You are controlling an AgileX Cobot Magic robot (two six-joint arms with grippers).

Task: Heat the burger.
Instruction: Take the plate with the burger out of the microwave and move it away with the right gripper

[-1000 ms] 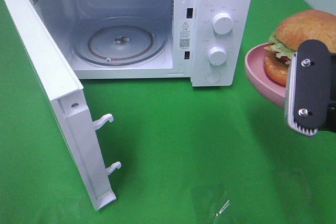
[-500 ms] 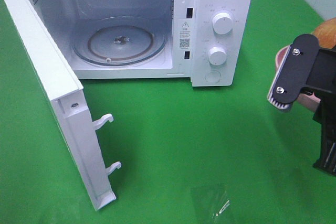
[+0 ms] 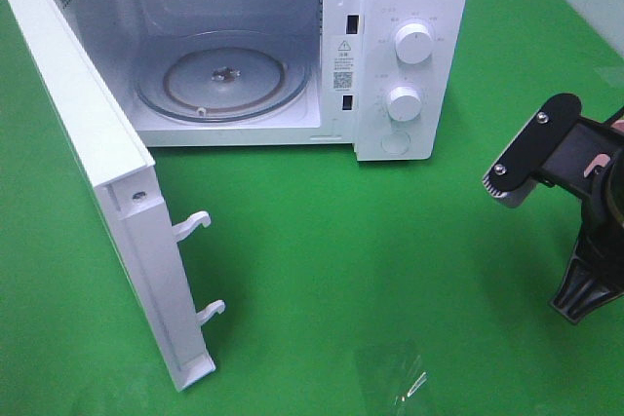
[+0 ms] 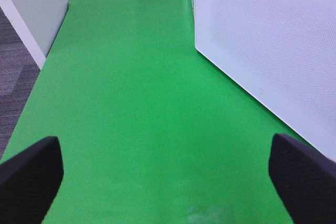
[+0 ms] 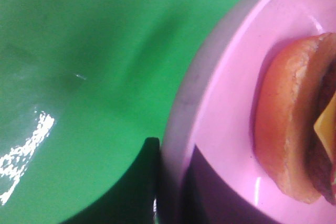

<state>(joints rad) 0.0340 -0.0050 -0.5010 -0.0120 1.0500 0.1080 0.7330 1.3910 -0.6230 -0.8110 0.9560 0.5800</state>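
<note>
From the high camera, the microwave (image 3: 244, 46) stands with its door (image 3: 107, 192) swung wide and the glass turntable (image 3: 222, 75) bare. The right gripper (image 3: 522, 168) hangs at the view's right edge over the green desk (image 3: 390, 260); the burger itself is out of this view.

The left wrist view shows the left gripper (image 4: 168, 174) with jaws spread wide and nothing between them, only desk ahead and the microwave's white side (image 4: 268, 45) beyond one jaw.

The right wrist view shows the pink plate (image 5: 220, 103), its rim pinched by the nearly closed jaws, and the burger (image 5: 294, 119) sitting on it just beyond them. The burger looks soft, light and loosely stacked, likely to slide or topple if the smooth plate tilts; holding the stiff rim and keeping it level seems wiser than squeezing the bun.
</note>
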